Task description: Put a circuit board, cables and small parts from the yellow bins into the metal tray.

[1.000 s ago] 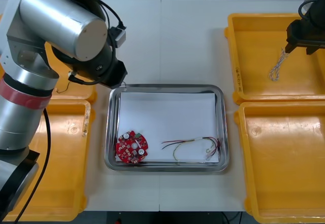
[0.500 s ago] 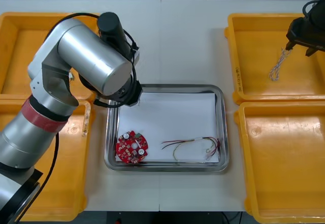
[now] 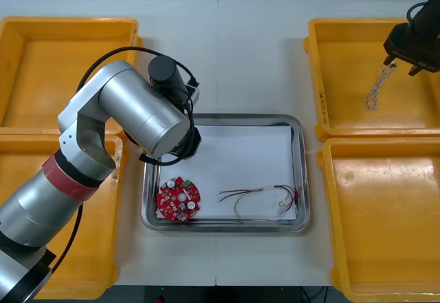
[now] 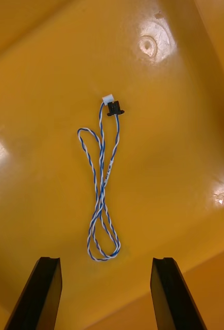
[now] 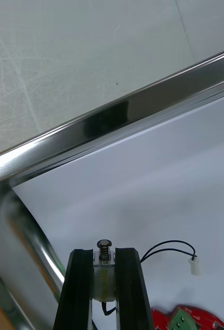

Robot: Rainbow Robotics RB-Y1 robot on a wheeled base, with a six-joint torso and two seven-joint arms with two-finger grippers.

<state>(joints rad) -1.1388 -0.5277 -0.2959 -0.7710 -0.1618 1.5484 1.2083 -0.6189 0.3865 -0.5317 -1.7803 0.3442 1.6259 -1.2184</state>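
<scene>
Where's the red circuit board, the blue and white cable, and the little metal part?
red circuit board [image 3: 179, 198], front view, the middle of its round face.
blue and white cable [image 4: 99, 205], right wrist view, where its strands cross.
small metal part [image 5: 104, 278], left wrist view, its pale body.

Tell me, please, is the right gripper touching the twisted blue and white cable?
Apart. The right wrist view shows the right gripper open, with bare yellow bin floor between each finger and the twisted blue and white cable.
</scene>
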